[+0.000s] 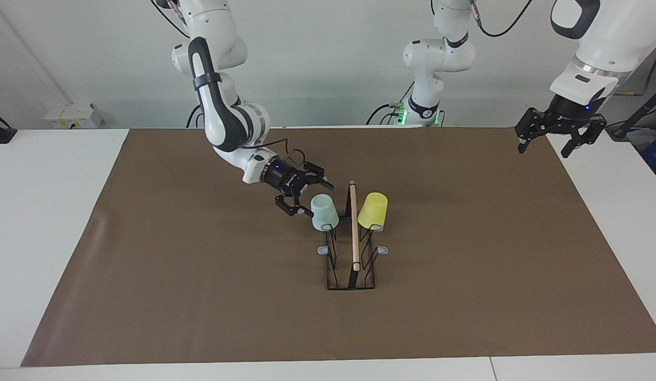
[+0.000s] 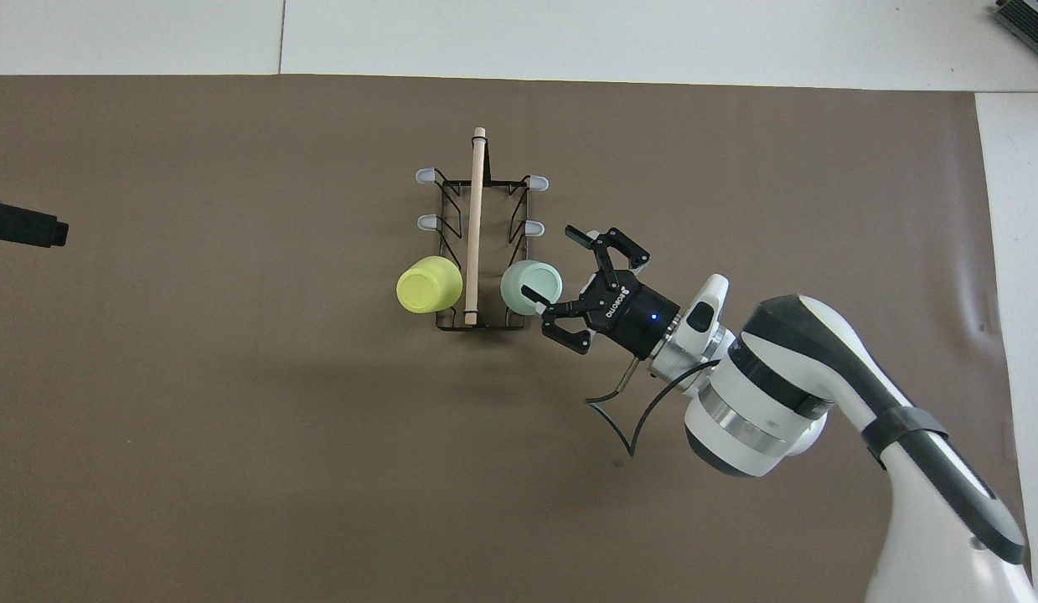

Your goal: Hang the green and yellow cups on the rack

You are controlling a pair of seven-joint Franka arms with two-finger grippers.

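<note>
The rack (image 1: 350, 287) stands mid-table, its wooden dowel (image 1: 354, 233) on top. The green cup (image 1: 324, 212) hangs upside down on the peg nearest the robots, on the side toward the right arm's end. The yellow cup (image 1: 373, 210) hangs upside down on the matching peg toward the left arm's end. My right gripper (image 1: 320, 200) is open beside the green cup, one fingertip (image 1: 308, 212) close against its side. My left gripper (image 1: 543, 151) is open and empty, raised over the mat's edge at its own end, where that arm waits. The overhead view also shows the rack (image 2: 477, 325), green cup (image 2: 527, 280), yellow cup (image 2: 428, 285) and right gripper (image 2: 549, 261).
A brown mat (image 1: 200, 264) covers most of the white table (image 1: 52, 211). Several grey-tipped pegs (image 2: 425, 176) farther from the robots carry nothing. A third robot base (image 1: 425, 106) and a grey box (image 1: 73, 115) stand past the mat's edge at the robots' end.
</note>
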